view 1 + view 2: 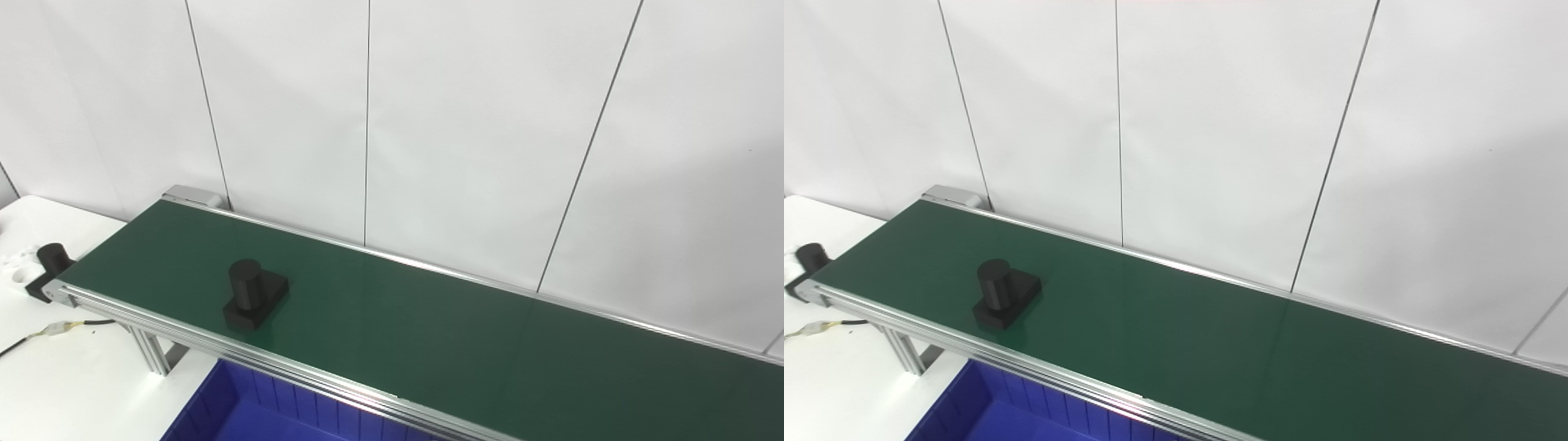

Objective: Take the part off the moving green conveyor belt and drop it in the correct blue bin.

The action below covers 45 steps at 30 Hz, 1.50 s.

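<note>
A black part [253,293], an upright cylinder on a rectangular base, rests on the green conveyor belt [429,331] toward its left end. The same part [1004,293] shows in the right eye view, near the belt's front rail. A blue bin [257,410] lies below the belt's front edge at the bottom left, only partly in frame. Neither hand appears in either view.
A second black part of the same shape [49,269] stands on the white table [73,380] just past the belt's left end. A thin cable with a connector [55,329] lies on the table. A white panelled wall [429,122] rises behind the belt.
</note>
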{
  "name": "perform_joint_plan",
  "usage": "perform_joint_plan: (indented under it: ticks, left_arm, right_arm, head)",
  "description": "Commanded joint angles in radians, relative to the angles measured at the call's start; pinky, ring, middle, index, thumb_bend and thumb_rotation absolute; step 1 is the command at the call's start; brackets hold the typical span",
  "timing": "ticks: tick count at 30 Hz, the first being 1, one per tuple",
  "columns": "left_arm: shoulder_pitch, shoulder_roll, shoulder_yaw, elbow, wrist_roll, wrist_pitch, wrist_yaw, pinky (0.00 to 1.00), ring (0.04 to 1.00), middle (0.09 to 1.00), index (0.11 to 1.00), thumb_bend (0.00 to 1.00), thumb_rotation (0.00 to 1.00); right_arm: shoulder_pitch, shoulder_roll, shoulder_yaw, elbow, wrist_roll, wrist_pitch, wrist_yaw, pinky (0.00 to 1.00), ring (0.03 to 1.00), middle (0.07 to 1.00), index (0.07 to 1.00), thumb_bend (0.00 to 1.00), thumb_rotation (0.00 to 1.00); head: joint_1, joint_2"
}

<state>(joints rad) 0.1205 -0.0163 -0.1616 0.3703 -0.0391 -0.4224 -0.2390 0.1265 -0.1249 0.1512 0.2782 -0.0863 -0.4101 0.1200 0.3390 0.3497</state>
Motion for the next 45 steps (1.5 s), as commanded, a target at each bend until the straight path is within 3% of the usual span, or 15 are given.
perform_joint_plan:
  ticks: [1, 12, 18, 24, 37, 45]
  left_arm:
    - [-0.024, -0.012, -0.006, -0.004, 0.004, -0.045, 0.003, 0.75, 0.793, 0.818, 0.812, 1.00, 0.22]
    - [-0.042, -0.032, -0.009, 0.026, 0.019, -0.045, 0.019, 0.75, 0.796, 0.821, 0.805, 1.00, 0.21]
    - [-0.050, -0.038, -0.011, 0.033, 0.033, -0.046, 0.029, 0.75, 0.789, 0.816, 0.807, 1.00, 0.23]
    - [-0.058, -0.045, -0.014, 0.042, 0.036, -0.045, 0.032, 0.75, 0.787, 0.812, 0.806, 1.00, 0.23]
    - [-0.085, -0.049, -0.008, 0.082, 0.026, -0.046, 0.029, 0.76, 0.790, 0.803, 0.805, 1.00, 0.23]
    - [-0.094, -0.043, -0.003, 0.092, 0.030, -0.047, 0.029, 0.74, 0.770, 0.794, 0.802, 1.00, 0.23]
  right_arm:
    - [-0.009, -0.011, -0.007, -0.044, 0.016, -0.059, 0.001, 0.70, 0.755, 0.792, 0.902, 0.52, 0.39]
    - [0.025, -0.060, -0.011, -0.246, 0.014, -0.051, 0.018, 0.64, 0.707, 0.761, 0.853, 0.54, 0.40]
    - [0.021, -0.074, -0.031, -0.412, -0.001, 0.032, 0.022, 0.60, 0.695, 0.729, 0.813, 0.58, 0.42]
    - [-0.027, -0.095, -0.053, -0.511, 0.017, 0.099, 0.039, 0.59, 0.694, 0.733, 0.807, 0.62, 0.43]
    - [-0.214, -0.115, -0.064, -0.561, -0.004, 0.226, 0.071, 0.61, 0.727, 0.758, 0.834, 0.71, 0.57]
    - [-0.307, -0.095, -0.033, -0.521, -0.058, 0.300, 0.073, 0.65, 0.749, 0.783, 0.848, 0.69, 0.56]
  head:
    - [0.003, -0.005]
    - [0.023, -0.006]
    - [0.022, -0.005]
    - [0.023, -0.006]
    - [0.002, -0.009]
    - [-0.008, -0.006]
